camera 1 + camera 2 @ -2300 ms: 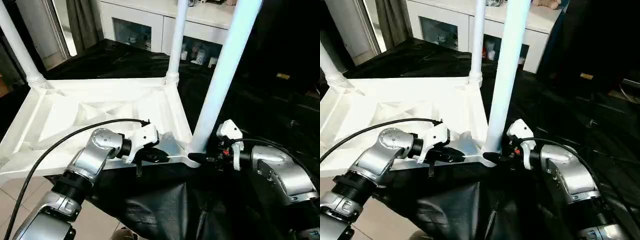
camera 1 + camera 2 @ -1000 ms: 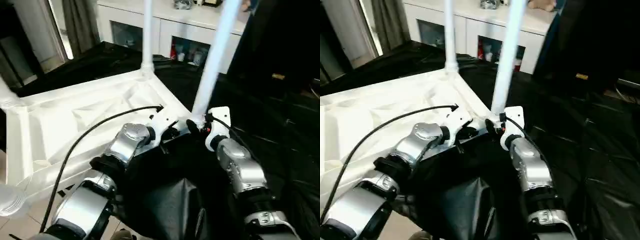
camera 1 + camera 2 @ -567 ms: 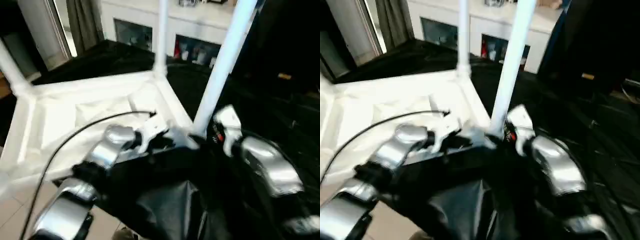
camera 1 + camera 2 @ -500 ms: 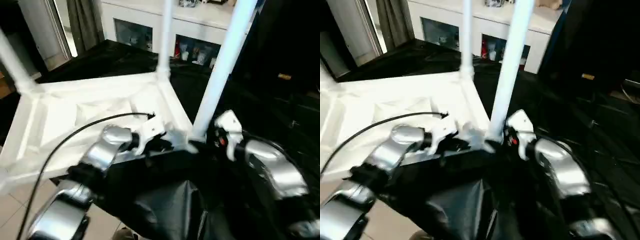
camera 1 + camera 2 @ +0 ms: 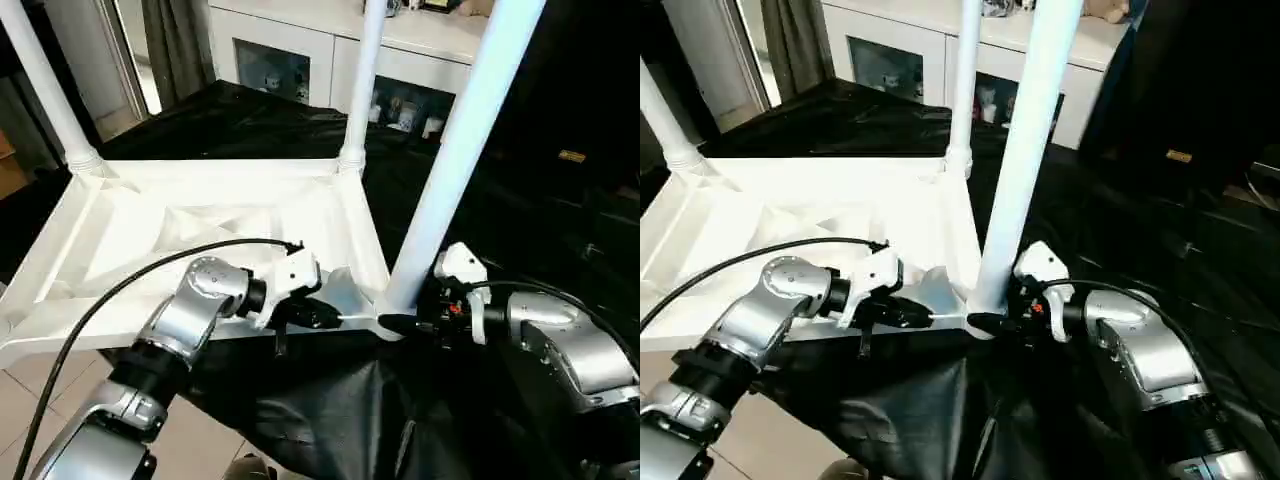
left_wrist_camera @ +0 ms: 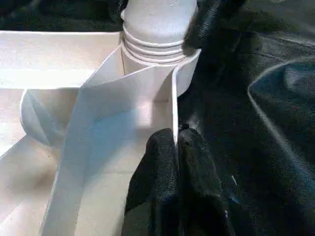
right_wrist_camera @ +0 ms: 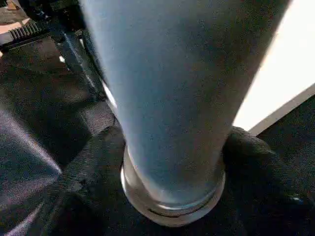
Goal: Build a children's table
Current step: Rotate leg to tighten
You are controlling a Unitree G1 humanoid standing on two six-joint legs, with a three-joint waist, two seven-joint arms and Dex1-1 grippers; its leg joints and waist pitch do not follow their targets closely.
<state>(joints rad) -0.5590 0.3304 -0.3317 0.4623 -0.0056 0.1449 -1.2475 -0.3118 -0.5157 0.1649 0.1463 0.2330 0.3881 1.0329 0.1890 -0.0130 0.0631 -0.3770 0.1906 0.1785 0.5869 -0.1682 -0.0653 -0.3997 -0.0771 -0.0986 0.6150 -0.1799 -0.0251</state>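
The white tabletop [image 5: 200, 215] lies upside down on black cloth, ribs facing up. Three white legs stand in its corner sockets: far left [image 5: 40, 85], far right [image 5: 362, 80] and near right [image 5: 455, 160]. My left gripper [image 5: 315, 317] is shut on the thin rim wall [image 6: 173, 98] of the tabletop's near edge, close to the near right socket. My right gripper [image 5: 400, 322] sits at the foot of the near right leg. Its black fingers [image 7: 88, 167] press on both sides of the leg's flared end [image 7: 172, 196].
A white glass-door cabinet [image 5: 290, 60] stands behind the work. Black cloth [image 5: 330, 420] covers the surface and hangs over its near edge. Tiled floor [image 5: 40, 400] shows at lower left, dark furniture [image 5: 580, 150] at right. A black cable [image 5: 120, 290] arcs over my left forearm.
The whole view has swung and settled, so the camera moved. Both grippers stay at the same near right corner, left on the rim and right at the leg's foot.
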